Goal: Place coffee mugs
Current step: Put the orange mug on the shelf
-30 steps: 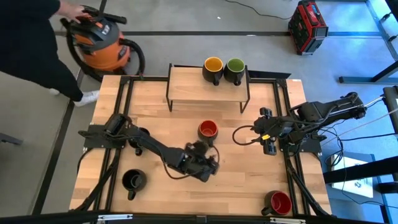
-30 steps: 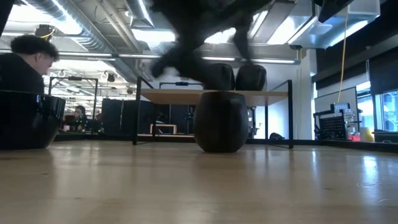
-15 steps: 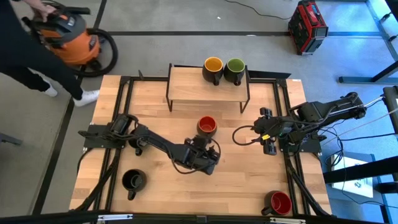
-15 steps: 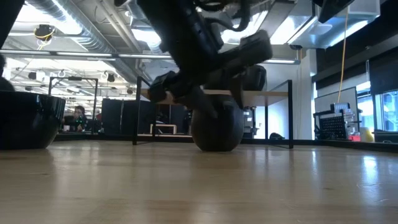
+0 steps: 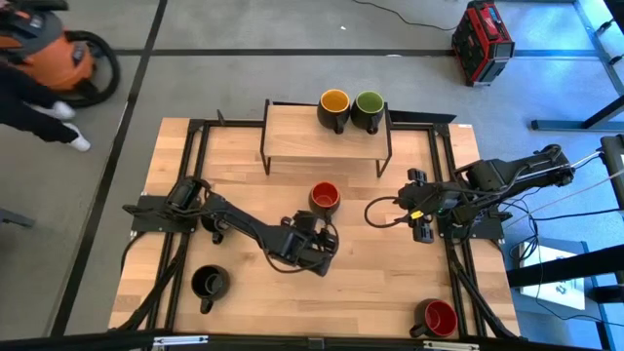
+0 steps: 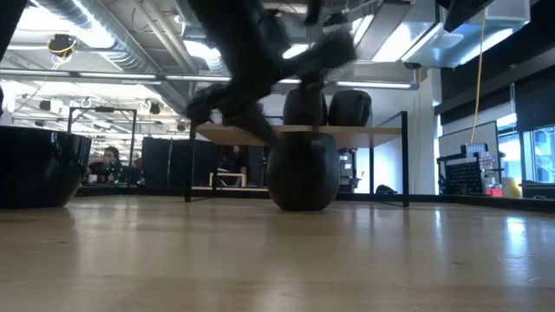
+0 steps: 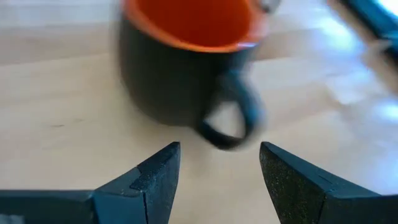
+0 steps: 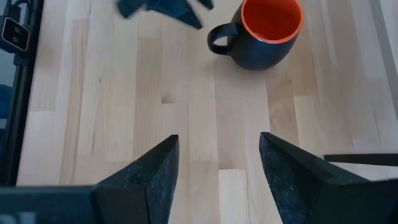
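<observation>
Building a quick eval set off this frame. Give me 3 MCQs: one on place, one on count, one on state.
1. Where do the yellow-inside mug and green-inside mug stand?
A. on the raised shelf at the table's far edge
B. on the floor
C. at the table's near right corner

2. How many mugs show in the high view?
A. two
B. six
C. eight

3. What are the fingers of the left gripper doing?
A. shut on a mug's rim
B. open, holding nothing, with the handle of the red-inside mug ahead of them
C. shut on a cable

Answers:
1. A, both sit side by side on the shelf.
2. B, two on the shelf, one mid-table, one at each near corner, one partly hidden under the left arm.
3. B, the left wrist view shows a gap between the fingers and the mug apart from them.
</observation>
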